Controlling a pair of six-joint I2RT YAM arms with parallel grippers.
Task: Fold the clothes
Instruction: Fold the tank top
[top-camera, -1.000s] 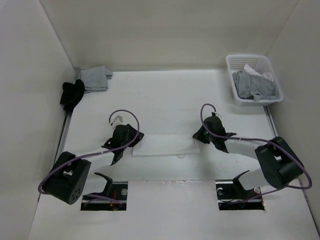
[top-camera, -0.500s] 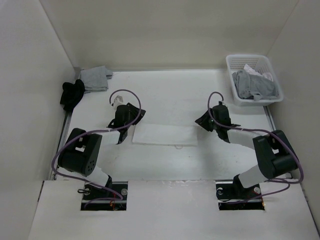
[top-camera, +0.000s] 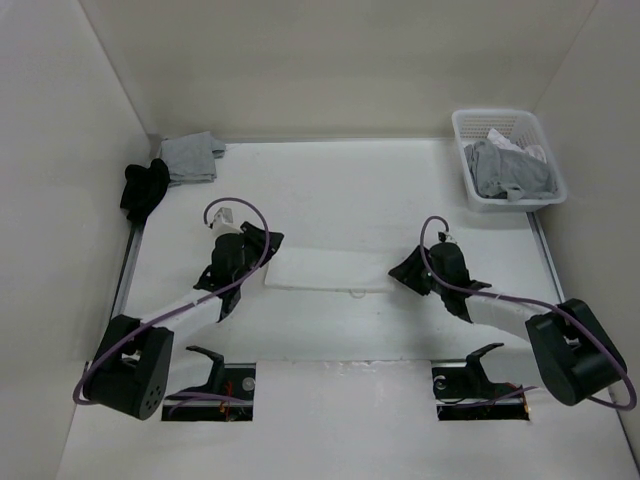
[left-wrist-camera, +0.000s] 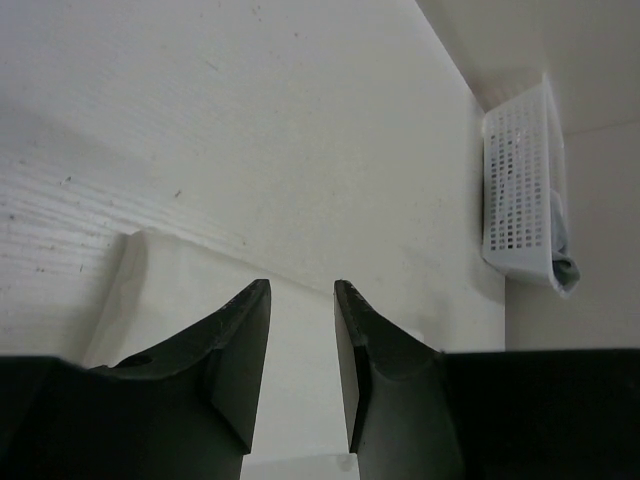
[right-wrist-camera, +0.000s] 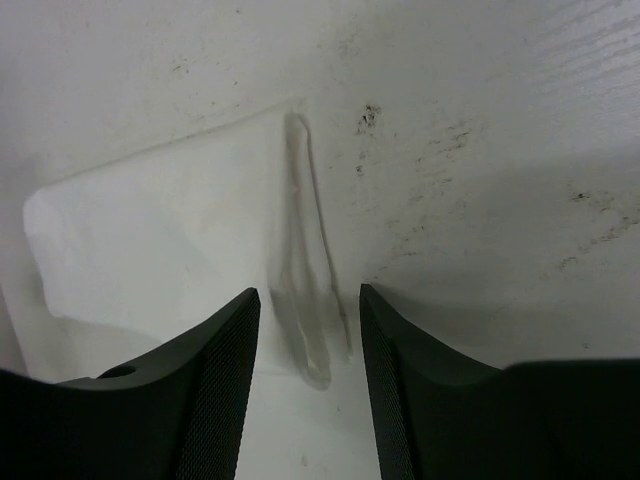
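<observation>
- The left gripper (left-wrist-camera: 300, 290) hangs just over the left end of the clothes (top-camera: 330, 270); its own wrist view shows the two dark fingers apart with nothing clamped, white fabric showing through the gap.
- The right gripper (right-wrist-camera: 308, 295) sits at the other end, fingers likewise parted and holding nothing; its wrist view shows a narrow strap (right-wrist-camera: 298, 180) looping out from the folded edge onto the scuffed table (top-camera: 330, 200).
- The top view shows the clothes as one flat white strip lying mid-table between the two grippers.
- Far right stands a white basket (top-camera: 460, 125); the left wrist view catches its perforated side; the top view shows a grey garment (top-camera: 510, 172) inside.
- Far left, seen from above only, lie a grey garment (top-camera: 190, 157) and, touching it, a black garment (top-camera: 146, 188).
</observation>
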